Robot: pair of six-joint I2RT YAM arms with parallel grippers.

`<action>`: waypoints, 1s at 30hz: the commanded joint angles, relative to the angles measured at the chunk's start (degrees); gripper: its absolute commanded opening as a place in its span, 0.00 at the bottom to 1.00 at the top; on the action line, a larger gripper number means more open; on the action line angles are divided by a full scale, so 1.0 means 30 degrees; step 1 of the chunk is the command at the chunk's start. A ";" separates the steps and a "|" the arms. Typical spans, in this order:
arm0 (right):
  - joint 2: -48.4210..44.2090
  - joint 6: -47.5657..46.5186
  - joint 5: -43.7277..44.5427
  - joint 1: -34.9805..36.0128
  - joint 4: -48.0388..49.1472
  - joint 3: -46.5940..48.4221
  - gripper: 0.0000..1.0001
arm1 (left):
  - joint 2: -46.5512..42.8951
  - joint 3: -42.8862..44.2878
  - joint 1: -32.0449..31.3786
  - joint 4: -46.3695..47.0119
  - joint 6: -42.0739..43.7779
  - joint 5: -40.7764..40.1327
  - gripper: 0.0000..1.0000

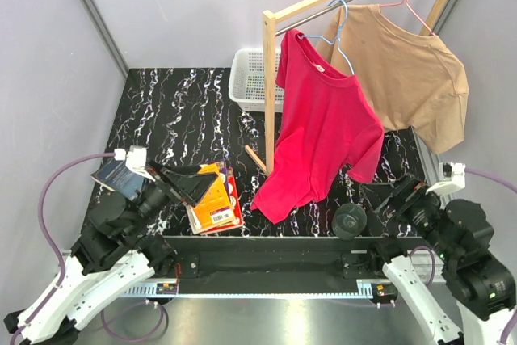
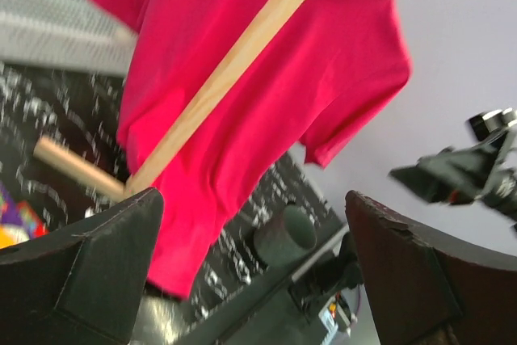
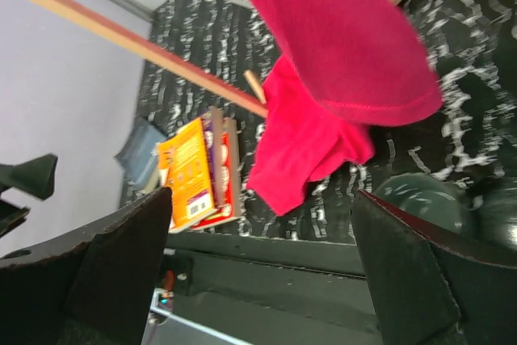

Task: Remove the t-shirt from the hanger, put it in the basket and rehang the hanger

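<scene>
From above, the red t-shirt point(image 1: 323, 119) hangs on a blue hanger point(image 1: 342, 34) over the counter point(image 1: 178, 111). The left claw point(image 1: 179, 183) and the right claw point(image 1: 394, 196) are raised and apart from it. In the left wrist view, the left claw is wide open and empty, with the t-shirt ahead. In the right wrist view, the right claw is also wide open and holds nothing.

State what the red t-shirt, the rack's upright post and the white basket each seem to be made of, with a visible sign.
Red t-shirt: soft matte fabric, possibly cotton; it drapes in folds, hem stitched.
Upright post: pale, matte wood, judging by colour and square cut.
White basket: probably plastic; moulded lattice walls.
</scene>
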 commanded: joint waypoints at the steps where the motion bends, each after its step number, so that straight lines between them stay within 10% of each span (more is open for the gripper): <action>1: 0.2511 -0.2946 0.1904 0.0117 -0.1072 0.3026 0.99 | -0.0102 0.0722 -0.0062 -0.2539 -0.1843 0.0834 0.99; 24: 1.4698 -0.9074 0.1292 0.0088 0.4553 1.0006 1.00 | -0.0983 0.1104 -0.0033 -0.4417 -0.2168 0.2711 0.99; 30: 1.5170 -0.8840 -0.0088 0.0088 0.6956 0.8747 0.77 | -0.0133 0.1368 -0.0062 -0.4417 -0.2344 0.3239 0.99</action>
